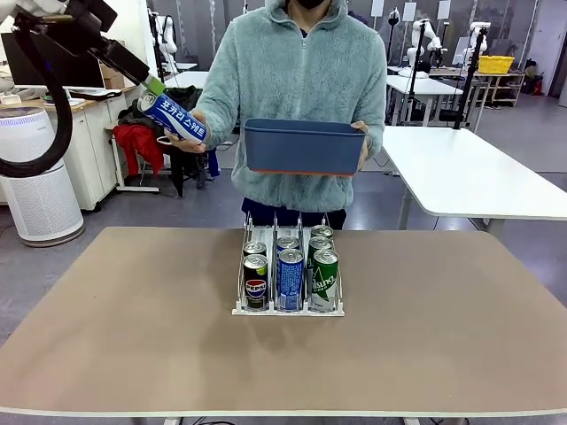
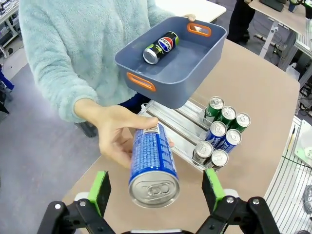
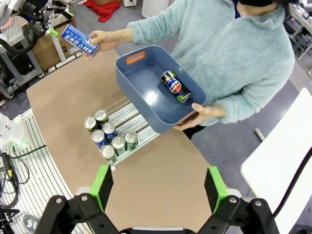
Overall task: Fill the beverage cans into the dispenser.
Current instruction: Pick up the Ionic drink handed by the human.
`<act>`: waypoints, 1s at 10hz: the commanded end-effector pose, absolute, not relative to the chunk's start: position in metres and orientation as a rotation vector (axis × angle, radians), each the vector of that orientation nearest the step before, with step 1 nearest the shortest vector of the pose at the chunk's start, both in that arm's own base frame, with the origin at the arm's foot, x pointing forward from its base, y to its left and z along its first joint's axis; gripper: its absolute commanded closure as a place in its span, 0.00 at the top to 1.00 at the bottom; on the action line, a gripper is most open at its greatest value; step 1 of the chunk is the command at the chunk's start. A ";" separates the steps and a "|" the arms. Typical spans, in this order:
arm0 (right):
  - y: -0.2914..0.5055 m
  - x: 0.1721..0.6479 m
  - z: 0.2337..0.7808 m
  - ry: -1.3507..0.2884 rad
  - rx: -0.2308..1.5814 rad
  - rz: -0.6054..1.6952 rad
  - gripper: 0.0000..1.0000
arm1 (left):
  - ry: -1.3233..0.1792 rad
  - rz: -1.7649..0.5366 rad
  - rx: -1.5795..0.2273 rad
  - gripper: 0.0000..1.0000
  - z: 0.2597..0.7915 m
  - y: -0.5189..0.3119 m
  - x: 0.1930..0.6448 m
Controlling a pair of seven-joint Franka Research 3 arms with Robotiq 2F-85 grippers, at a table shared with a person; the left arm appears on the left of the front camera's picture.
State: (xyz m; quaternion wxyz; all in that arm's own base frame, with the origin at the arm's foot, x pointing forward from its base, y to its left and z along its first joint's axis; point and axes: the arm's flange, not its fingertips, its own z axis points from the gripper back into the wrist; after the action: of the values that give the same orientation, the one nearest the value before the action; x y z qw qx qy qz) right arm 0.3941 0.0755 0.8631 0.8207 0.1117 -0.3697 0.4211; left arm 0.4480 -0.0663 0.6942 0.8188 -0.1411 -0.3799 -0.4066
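A person's hand point(image 2: 112, 139) holds out a blue-and-white can point(image 2: 153, 165), silver top toward me. The can lies between the green pads of my left gripper point(image 2: 156, 191), which is open and not touching it. From the front, that can point(image 1: 174, 118) is up at the far left, just below the left gripper point(image 1: 152, 88). The dispenser point(image 1: 266, 312) stands mid-table with dark Pepsi cans point(image 1: 255, 282), blue cans point(image 1: 290, 276) and green cans point(image 1: 324, 278) in its three lanes. My right gripper point(image 3: 158, 187) hangs open high above the table.
The person's other hand holds a dark blue bin point(image 1: 304, 146) with orange handles above the table's far edge. One Pepsi can point(image 2: 161, 47) lies inside it. The back halves of the dispenser lanes point(image 2: 170, 124) are bare. The brown tabletop point(image 1: 425, 328) is open around the rack.
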 end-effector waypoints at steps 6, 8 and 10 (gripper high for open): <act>0.076 0.394 0.863 -0.786 0.241 0.883 1.00 | -0.847 -0.781 -0.367 1.00 0.655 -0.071 0.449; 0.076 0.394 0.863 -0.786 0.241 0.883 1.00 | -0.839 -0.782 -0.374 1.00 0.649 -0.074 0.453; 0.076 0.394 0.863 -0.786 0.241 0.883 1.00 | -0.836 -0.784 -0.381 1.00 0.642 -0.074 0.459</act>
State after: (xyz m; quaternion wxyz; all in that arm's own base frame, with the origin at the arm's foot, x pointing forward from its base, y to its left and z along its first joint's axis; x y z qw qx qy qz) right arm 0.3941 0.0755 0.8631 0.8207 0.1117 -0.3697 0.4210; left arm 0.4563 -0.0740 0.6506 0.8286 -0.1681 -0.3813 -0.3740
